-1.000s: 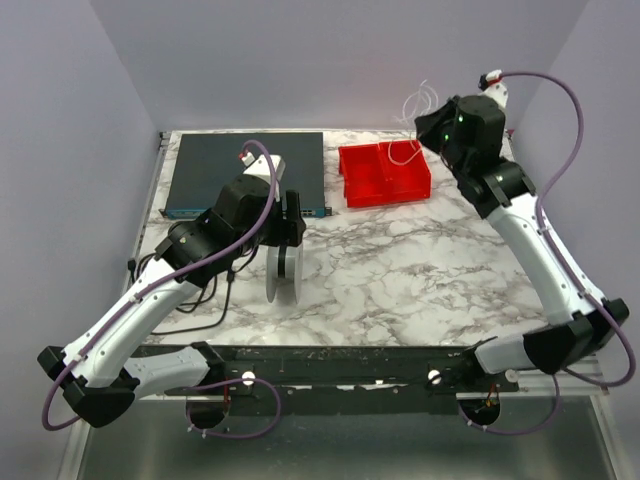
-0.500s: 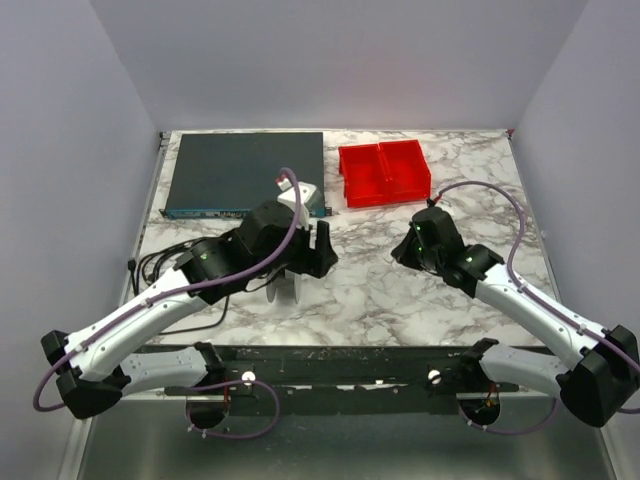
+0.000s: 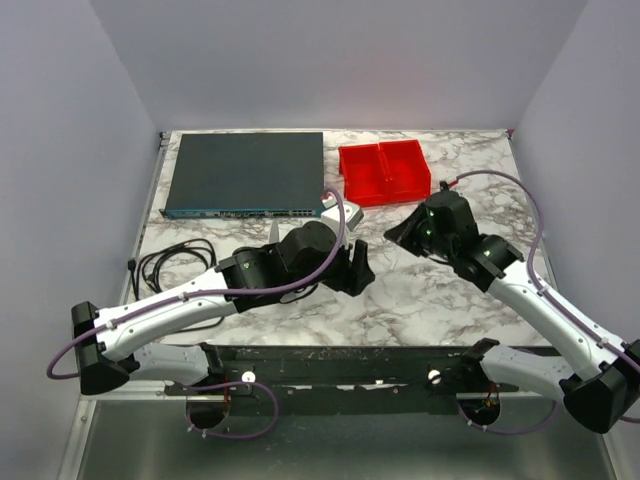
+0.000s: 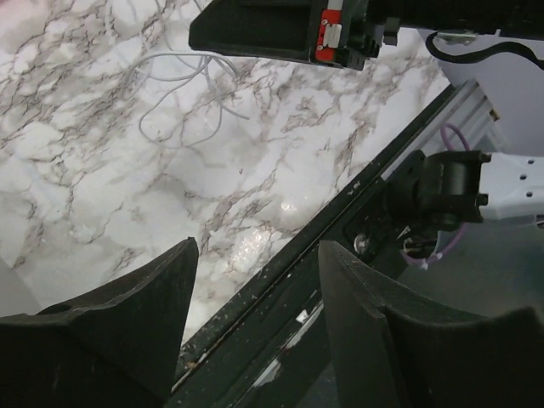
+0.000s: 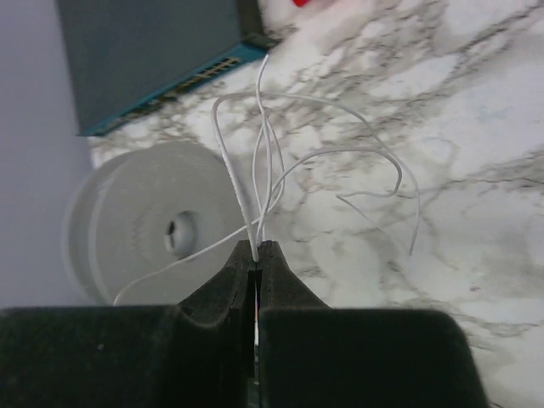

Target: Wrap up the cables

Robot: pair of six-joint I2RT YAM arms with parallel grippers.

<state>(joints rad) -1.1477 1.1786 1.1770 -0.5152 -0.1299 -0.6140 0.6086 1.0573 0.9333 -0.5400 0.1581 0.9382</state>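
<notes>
The right hand [image 5: 257,252] is now hanging low over the middle of the counter [image 3: 430,295]. One second ago it was lifted high at the far right, beyond the red tray [image 3: 385,172]. Its fingers are pressed together and are pinching the cables [image 5: 265,161]. Several thin white strands are coming out of the pinch and are spreading in loose loops over the marble just in front of this hand. One strand is passing across the white spool [image 5: 144,223], which is standing on the side of the network switch [image 3: 245,172]. I cannot tell if the strand is touching the spool.

The left hand [image 4: 257,251] is changing place too. It has been sweeping from the left part of the counter to the centre, close to the near edge, and now it is facing the right hand. Its fingers are spread, with nothing between them. A second ago the spool was directly at them; now it is staying behind, apart from this hand.

For the task, I am judging this as a good preparation: the cables are coming out of the tray into open space, and both hands are arriving near them. The wrapping itself is not yet starting, because the loops are lying free.
</notes>
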